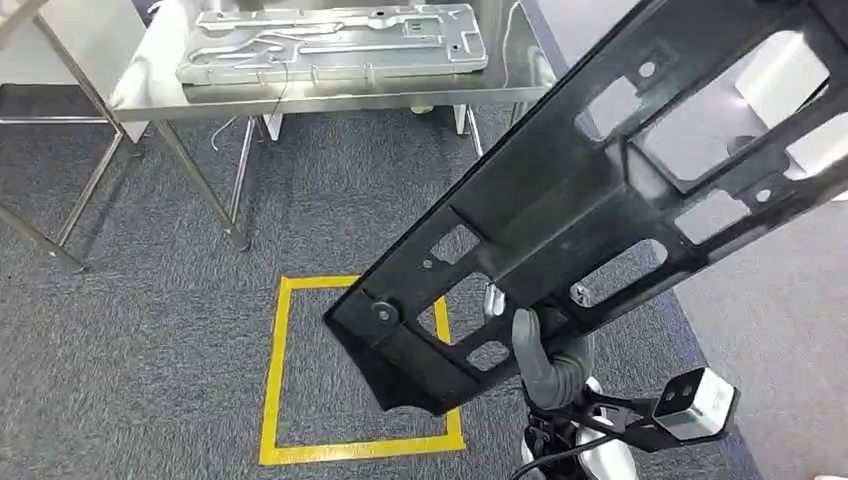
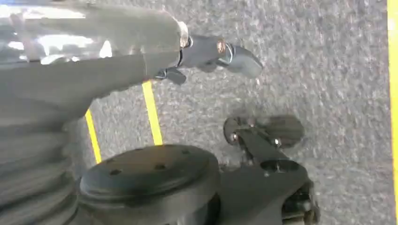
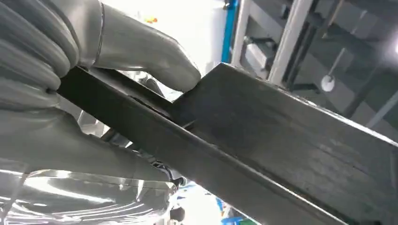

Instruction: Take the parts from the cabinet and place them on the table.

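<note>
Right hand (image 1: 545,365) grips black part (image 1: 600,200) near lower end; part runs diagonally from lower centre to upper right. Left hand (image 2: 213,54) hangs over carpet (image 1: 150,330), fingers curled, holding nothing. Risk: long overhang levers part out of grip, or far end clips table (image 1: 330,97), upper left. Part rigid, matte, slotted; table shiny steel, already carrying grey panel (image 1: 330,45).
</note>
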